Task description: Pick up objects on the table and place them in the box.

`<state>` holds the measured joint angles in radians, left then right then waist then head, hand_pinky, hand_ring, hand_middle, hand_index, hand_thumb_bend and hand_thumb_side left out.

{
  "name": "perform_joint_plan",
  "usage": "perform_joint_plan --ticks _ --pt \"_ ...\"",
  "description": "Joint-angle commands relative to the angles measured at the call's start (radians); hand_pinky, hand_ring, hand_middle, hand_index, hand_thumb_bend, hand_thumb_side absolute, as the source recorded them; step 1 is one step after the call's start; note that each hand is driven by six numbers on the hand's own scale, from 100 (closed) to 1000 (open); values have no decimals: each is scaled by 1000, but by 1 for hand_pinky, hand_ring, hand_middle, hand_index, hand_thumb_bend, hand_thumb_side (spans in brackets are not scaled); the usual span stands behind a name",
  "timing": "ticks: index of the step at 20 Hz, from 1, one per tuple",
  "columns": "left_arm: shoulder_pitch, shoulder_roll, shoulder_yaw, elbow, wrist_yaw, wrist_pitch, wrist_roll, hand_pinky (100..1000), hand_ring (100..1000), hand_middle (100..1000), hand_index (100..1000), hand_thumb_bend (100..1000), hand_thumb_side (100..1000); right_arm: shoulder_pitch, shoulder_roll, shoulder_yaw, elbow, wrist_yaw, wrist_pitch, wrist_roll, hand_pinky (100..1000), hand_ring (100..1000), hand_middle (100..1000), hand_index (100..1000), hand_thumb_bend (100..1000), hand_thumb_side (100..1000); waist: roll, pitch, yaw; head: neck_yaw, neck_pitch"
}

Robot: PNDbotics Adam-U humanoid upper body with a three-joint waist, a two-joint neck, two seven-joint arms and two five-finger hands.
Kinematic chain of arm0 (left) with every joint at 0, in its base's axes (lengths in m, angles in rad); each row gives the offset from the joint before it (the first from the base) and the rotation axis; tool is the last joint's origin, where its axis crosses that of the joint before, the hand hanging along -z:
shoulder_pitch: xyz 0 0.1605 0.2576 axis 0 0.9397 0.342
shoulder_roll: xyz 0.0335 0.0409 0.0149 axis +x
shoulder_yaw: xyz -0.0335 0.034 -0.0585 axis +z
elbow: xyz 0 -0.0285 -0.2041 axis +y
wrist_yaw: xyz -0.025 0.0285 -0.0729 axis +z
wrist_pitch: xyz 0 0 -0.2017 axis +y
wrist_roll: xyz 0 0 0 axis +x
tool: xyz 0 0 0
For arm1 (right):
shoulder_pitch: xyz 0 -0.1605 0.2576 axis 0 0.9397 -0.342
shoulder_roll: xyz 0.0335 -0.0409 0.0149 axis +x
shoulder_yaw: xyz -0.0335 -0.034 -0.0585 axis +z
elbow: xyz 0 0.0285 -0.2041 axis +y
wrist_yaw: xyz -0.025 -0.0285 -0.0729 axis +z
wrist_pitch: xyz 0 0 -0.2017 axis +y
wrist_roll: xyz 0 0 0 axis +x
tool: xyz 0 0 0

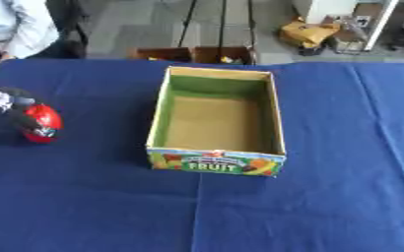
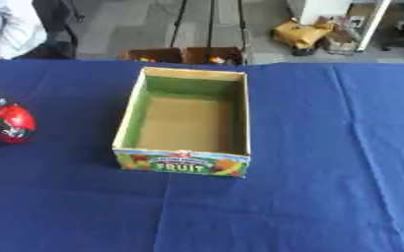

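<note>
Blue cloth (image 1: 326,197) is covering the whole bench, lying with a few long creases running toward the near edge. Near the middle a cardboard box (image 1: 215,165) is standing open, long side running across in front of the robot. Its inside walls are showing plain tan at the top and green lower down, its floor is bare brown, and its near panel is carrying a bright fruit picture with the word FRUIT in white letters.

Over at the left edge, well apart from the box, the left hand (image 1: 12,110) is coming in from the side, black with silver showing at the wrist. Its dark fingers are curling round a red ball (image 1: 43,122), rounded and glossy, with some small black-and-white marking low on its front. The ball is sitting at about the level of the box's middle, with a dark shadow on the cloth just below it; whether it is touching the cloth or hanging just above it, I cannot tell. In the right eye view the hand and ball are sitting right against the picture's left border, the hand mostly cut off.

The right hand is showing in neither view.

Beyond the far edge of the bench a brown crate (image 1: 192,54) is standing on the grey floor, and a crumpled yellow bag (image 1: 307,33) is lying farther off to the right beside a white post.
</note>
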<state>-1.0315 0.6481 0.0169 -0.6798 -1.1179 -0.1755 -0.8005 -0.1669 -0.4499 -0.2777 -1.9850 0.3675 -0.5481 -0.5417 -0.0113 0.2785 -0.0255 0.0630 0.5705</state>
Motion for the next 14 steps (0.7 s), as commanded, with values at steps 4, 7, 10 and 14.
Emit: perform_joint_plan --ticks 4,7,10,14 --pt "-15 9 9 0 40 -18 0 647 778 985 1000 368 698 -7 -14 -14 -15 -2 4 -6 722 784 719 827 100 1000 0 -12 -7 3 -8" --pt "-15 9 7 7 62 -25 -9 592 738 967 1000 329 653 -8 -13 -14 -15 -2 7 -8 723 784 715 821 100 1000 1 -11 -9 3 -7" --pt "-15 11 3 14 69 -21 -20 591 741 979 1000 293 612 -9 -13 -13 -15 -6 8 -12 723 783 712 821 100 1000 3 -11 -12 3 -6" --pt "-15 11 0 18 69 -15 -30 554 726 979 1000 219 559 -10 -13 -13 -15 -9 10 -15 723 782 708 819 100 1000 4 -10 -16 3 -8"
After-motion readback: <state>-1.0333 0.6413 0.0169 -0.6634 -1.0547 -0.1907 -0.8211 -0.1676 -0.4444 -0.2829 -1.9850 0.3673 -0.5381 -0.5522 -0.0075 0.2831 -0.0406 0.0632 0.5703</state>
